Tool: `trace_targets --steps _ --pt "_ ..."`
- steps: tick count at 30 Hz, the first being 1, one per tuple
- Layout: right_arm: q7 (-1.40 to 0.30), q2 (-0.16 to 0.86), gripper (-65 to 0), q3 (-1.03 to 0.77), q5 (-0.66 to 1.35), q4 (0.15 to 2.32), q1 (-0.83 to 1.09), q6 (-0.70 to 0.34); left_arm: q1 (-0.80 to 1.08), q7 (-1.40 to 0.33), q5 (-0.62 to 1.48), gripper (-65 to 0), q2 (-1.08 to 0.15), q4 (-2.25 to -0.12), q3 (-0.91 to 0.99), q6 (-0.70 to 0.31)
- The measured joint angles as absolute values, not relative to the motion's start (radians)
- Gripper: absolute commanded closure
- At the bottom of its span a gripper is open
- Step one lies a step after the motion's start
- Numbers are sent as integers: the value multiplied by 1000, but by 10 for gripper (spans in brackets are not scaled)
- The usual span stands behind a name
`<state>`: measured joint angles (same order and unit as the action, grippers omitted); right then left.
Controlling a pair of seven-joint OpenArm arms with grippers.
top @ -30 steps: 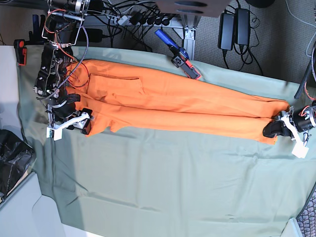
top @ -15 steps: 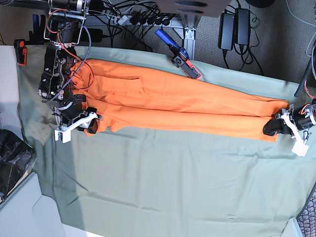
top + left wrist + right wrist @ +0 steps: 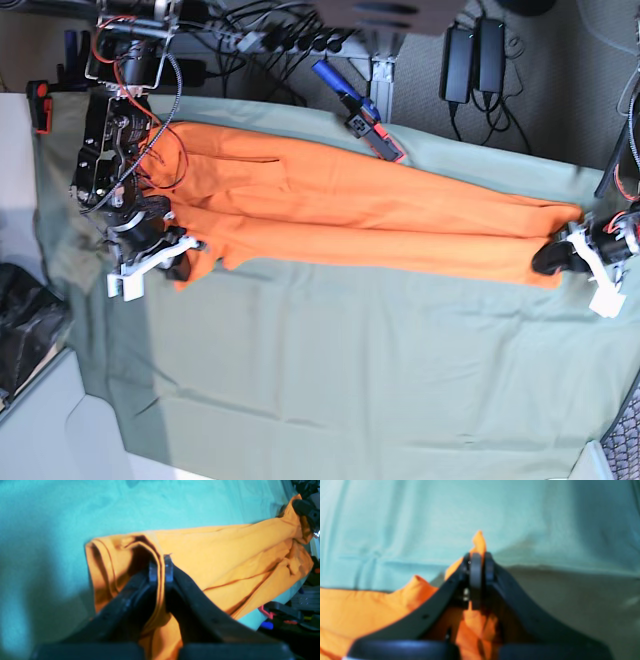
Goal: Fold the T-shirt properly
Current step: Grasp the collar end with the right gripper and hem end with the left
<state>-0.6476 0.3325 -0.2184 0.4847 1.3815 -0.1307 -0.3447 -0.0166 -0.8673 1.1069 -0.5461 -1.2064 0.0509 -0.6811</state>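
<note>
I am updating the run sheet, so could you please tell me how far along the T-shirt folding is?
Done: the T-shirt lies folded lengthwise into a long narrow band on the green cloth. In hand: the left hand and the right hand are each shut on one end of it. Left: folding the band across its length into a compact shape.

We see the T-shirt point(image 3: 360, 210), plain bright orange, stretched into a long folded band across the sage-green cloth point(image 3: 350, 370), its ends bunched.

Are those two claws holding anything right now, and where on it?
Both grip the orange T-shirt: the left tool pinches a fold at one end, the right tool pinches a corner at the opposite end.
</note>
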Motion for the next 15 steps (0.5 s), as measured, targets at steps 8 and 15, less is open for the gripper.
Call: trace_targets --steps 8,15 --pt "-680 334 0 -241 485 1674 57 -348 -11 -875 1108 -286 -546 -1210 52 -681" --pt "-675 336 0 -314 518 1861 250 -351 -7 -888 1132 -287 -561 -1210 52 -682"
